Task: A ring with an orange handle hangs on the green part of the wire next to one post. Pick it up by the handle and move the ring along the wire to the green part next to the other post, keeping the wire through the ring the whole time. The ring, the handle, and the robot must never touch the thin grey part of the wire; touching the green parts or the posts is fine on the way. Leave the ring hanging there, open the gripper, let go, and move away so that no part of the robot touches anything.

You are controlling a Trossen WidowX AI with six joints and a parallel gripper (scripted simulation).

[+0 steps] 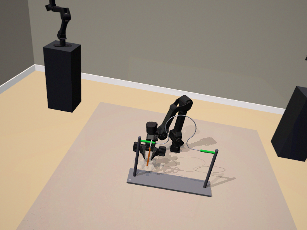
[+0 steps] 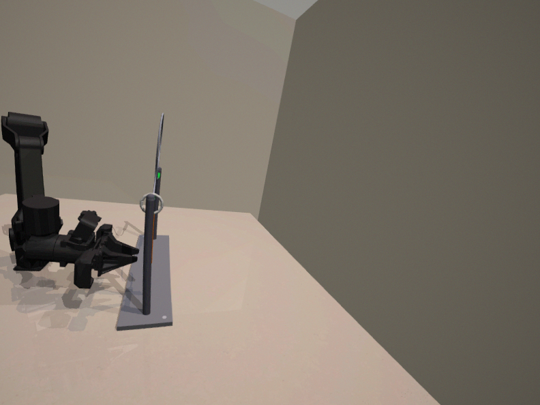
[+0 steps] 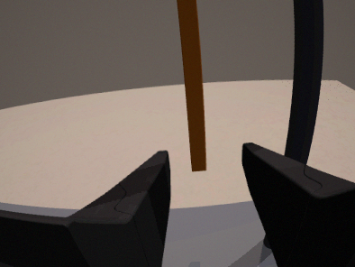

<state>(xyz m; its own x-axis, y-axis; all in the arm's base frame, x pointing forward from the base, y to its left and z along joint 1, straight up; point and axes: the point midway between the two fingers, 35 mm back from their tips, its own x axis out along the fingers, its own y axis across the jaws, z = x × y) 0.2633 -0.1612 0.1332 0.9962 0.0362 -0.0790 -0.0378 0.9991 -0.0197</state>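
Note:
The pale ring (image 1: 150, 144) (image 2: 162, 203) hangs on the green part (image 1: 144, 141) next to one post (image 1: 136, 159) (image 2: 148, 266) (image 3: 308, 50). Its orange handle (image 1: 148, 155) (image 2: 152, 244) (image 3: 193, 90) points down. My gripper (image 1: 148, 159) (image 2: 137, 255) (image 3: 205, 156) is open and empty, on the robot's side of the wire, low by the handle. In the wrist view the handle's lower end shows between the fingertips; in the exterior view the tips stop short of it. The other green part (image 1: 207, 151) (image 2: 158, 175) has no ring.
The thin grey wire (image 1: 196, 127) (image 2: 159, 144) rises in a tall loop between the green parts. The far post (image 1: 211, 168) and near post stand on a grey base (image 1: 171, 181) (image 2: 159, 288). In the wrist view, the near post stands just beyond the right finger.

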